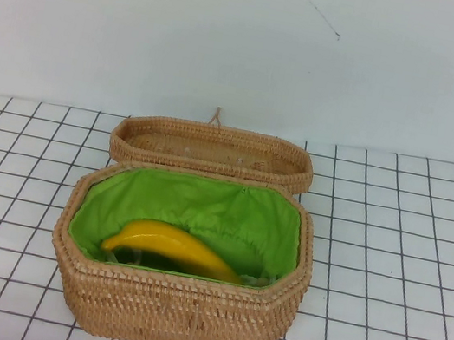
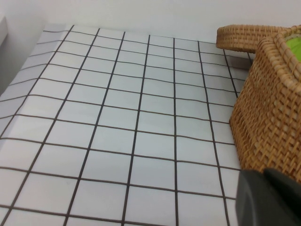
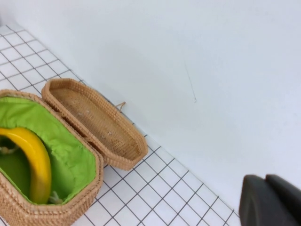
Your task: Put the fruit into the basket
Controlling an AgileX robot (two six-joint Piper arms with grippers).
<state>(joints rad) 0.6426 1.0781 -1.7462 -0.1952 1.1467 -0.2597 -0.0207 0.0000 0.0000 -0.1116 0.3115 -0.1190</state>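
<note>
The yellow banana (image 1: 169, 246) lies inside the deep wicker basket (image 1: 176, 311) on its green lining, near the front wall, stem tip to the right. It also shows in the right wrist view (image 3: 38, 157) inside the basket (image 3: 94, 176). Neither arm appears in the high view. My left gripper (image 2: 263, 174) is shut and empty, low over the table beside the basket's outer wall (image 2: 275, 103). My right gripper (image 3: 265, 179) is shut and empty, raised well away from the basket, with the back wall behind it.
The shallow unlined woven lid (image 1: 212, 152) is hinged open at the basket's back rim, seen also in the left wrist view (image 2: 242, 36) and the right wrist view (image 3: 94, 121). A white gridded table (image 1: 397, 253) spreads to both sides. A white wall stands behind.
</note>
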